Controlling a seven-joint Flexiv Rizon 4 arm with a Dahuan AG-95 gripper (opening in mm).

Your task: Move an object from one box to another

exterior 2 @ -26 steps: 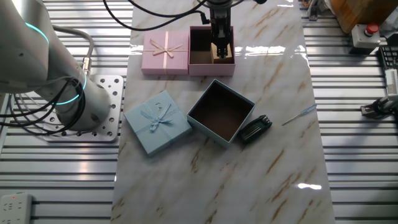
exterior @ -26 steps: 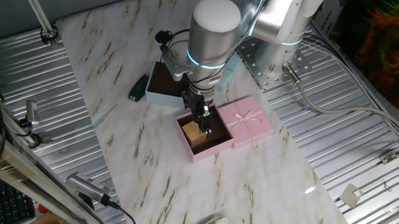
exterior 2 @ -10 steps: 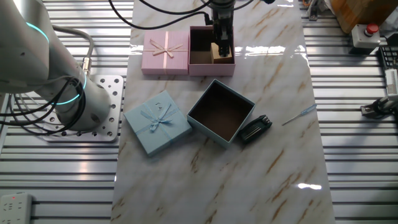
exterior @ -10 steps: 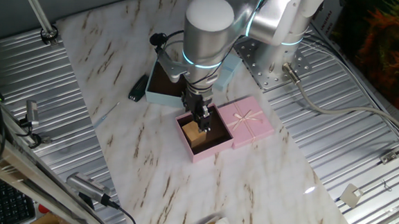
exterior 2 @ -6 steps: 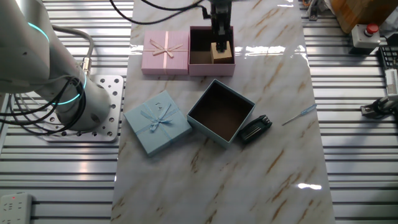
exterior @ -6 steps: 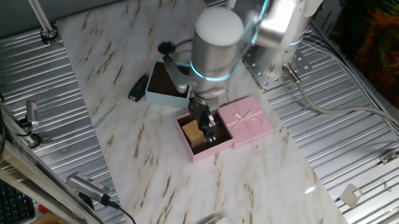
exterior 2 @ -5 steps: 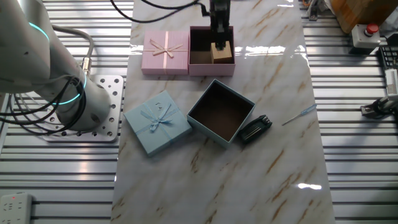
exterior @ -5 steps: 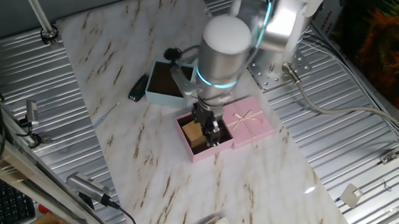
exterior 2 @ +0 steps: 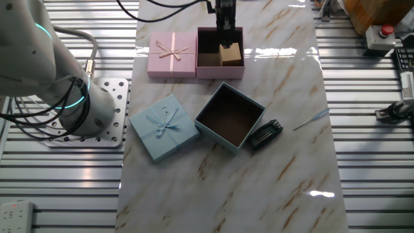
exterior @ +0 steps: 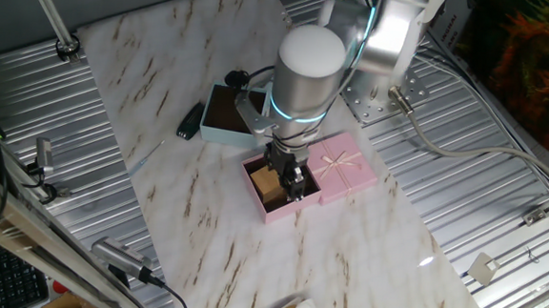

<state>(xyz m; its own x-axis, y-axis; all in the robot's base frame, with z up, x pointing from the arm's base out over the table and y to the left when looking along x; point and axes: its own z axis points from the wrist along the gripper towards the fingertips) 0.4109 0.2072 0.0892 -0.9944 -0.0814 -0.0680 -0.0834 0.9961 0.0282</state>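
Tool (exterior 2: 226,40) is pinching the tan cube (exterior 2: 230,54) inside the pink box (exterior 2: 219,70), probably for carrying it to the blue box (exterior 2: 209,129).

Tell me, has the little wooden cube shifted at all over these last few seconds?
No. The wooden cube has not shifted and still sits inside the pink box tray.

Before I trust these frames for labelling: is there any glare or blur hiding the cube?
In the other fixed view, glare streaks the marble beside the pink box, off the cube, which reads sharp. In one fixed view, the gripper partly covers the cube; no evident blur.
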